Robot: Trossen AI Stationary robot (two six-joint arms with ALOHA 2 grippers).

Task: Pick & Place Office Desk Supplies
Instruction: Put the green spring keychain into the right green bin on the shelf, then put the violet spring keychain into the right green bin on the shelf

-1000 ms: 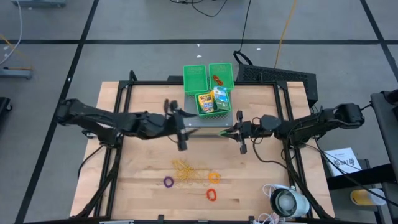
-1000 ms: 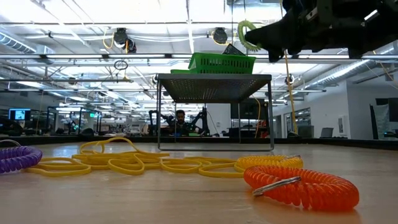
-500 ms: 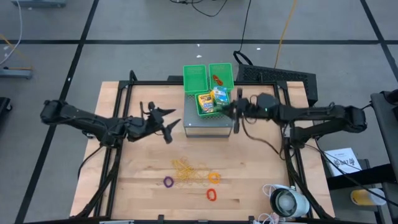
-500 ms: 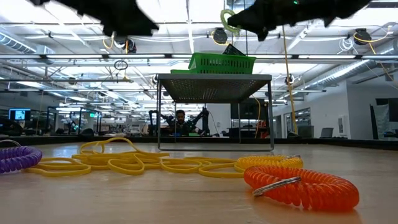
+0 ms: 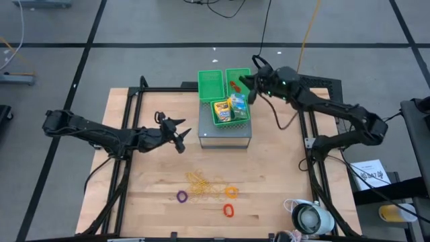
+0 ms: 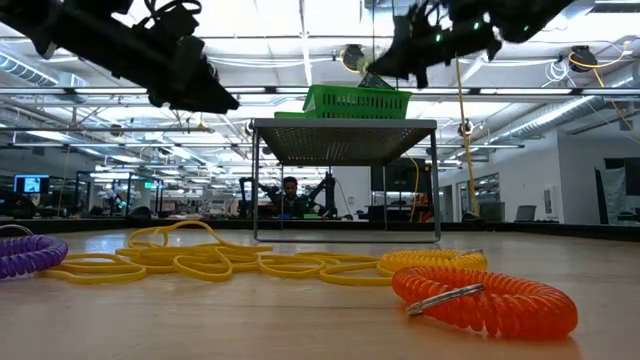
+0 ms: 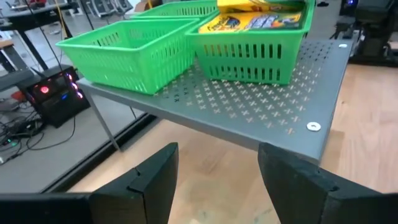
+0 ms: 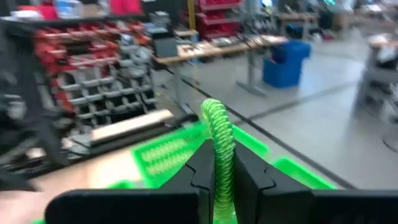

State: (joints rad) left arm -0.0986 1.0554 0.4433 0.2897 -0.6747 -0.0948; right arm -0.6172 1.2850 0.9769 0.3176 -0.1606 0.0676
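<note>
Right gripper [image 5: 250,86] pinches the green ring [image 8: 219,140] above the green mesh bins [image 5: 209,84]; left gripper [image 5: 176,132] hangs with fingers spread wide, holding nothing.

We note the ring stands upright between the right gripper's closed fingers [image 8: 249,177], its loop rising past the tips, with the bins just beneath on the grey metal stand [image 5: 225,134]. The front bin holds the crayon box [image 5: 222,111] and the green-white packet [image 5: 239,105]. The left gripper sits just beside the stand's edge (bins ahead of its fingers). Well away from both grippers on the wooden table [image 5: 148,195] lie the tan rubber bands [image 5: 203,186], purple ring [image 5: 181,196], orange ring [image 5: 231,191] and red ring [image 5: 228,210].
</note>
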